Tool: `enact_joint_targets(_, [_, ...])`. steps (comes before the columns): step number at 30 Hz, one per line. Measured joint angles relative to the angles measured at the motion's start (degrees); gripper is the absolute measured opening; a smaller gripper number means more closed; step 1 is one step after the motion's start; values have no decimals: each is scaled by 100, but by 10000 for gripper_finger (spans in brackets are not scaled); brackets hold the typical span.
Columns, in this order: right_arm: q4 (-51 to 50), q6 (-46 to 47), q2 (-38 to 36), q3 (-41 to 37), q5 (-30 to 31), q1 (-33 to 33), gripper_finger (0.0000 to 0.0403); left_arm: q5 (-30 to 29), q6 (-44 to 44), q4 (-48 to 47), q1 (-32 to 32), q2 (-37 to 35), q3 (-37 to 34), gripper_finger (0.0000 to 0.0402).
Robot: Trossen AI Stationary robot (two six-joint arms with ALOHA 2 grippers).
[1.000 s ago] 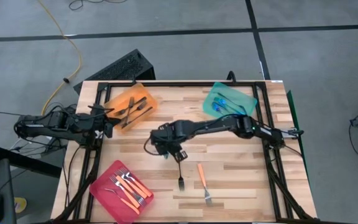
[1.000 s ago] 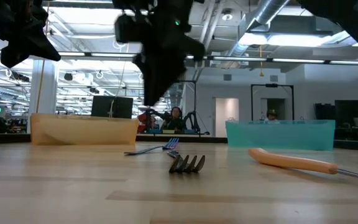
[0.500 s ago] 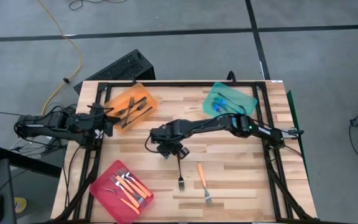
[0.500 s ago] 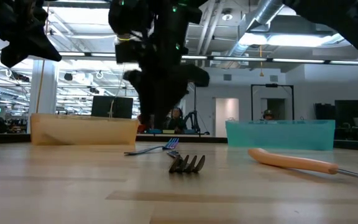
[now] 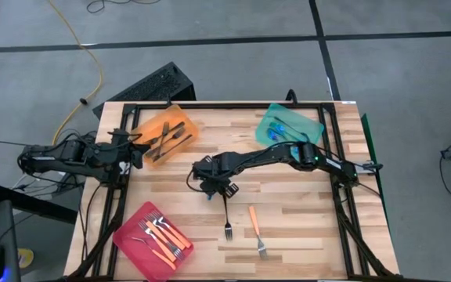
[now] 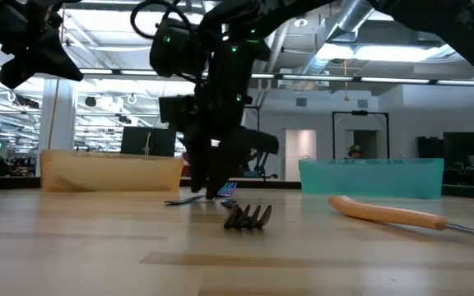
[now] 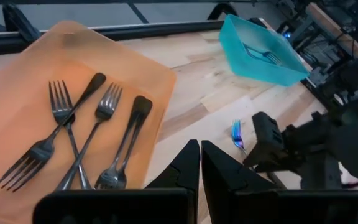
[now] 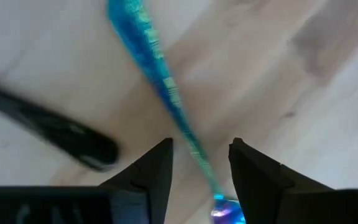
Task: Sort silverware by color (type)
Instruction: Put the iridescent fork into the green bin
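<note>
Table: pale wooden plank top [image 5: 304, 211] inside a black metal frame.
Orange tray [image 5: 165, 133]: far left part of the table, holding dark forks.
Teal tray [image 5: 288, 125]: far right part, with blue forks inside.
Pink tray [image 5: 152, 239]: near left corner, holding orange-handled forks.
Blue fork [image 8: 160, 87]: lies bare on the wood near the middle.
Dark fork [image 5: 228, 219]: on the wood near the front, tines toward the front edge.
Orange fork [image 5: 256, 230]: just beside the dark fork, on its right.
</note>
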Motion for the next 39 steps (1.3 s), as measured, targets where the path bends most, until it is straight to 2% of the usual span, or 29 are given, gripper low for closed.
enact_joint_targets(2, [217,-57,-15,-135,123,6,175,-60,-55,2,2,0,0,0])
enact_joint_targets(11, [248,-269,-25,-192,-292,-89,159,-97,-307,0,2,2,0,0])
enact_joint_targets(24, [193,-235,-10,-203,-580,-256,63,-84,-376,0,2,0,-2,0])
enact_joint_targets(31, [228,416,-8,-203,-666,-266,22,-27,-463,0,2,1,-2,0])
enact_joint_targets(39, [463,1555,-34,-183,-751,-301,21,-18,-467,0,0,0,-2,0])
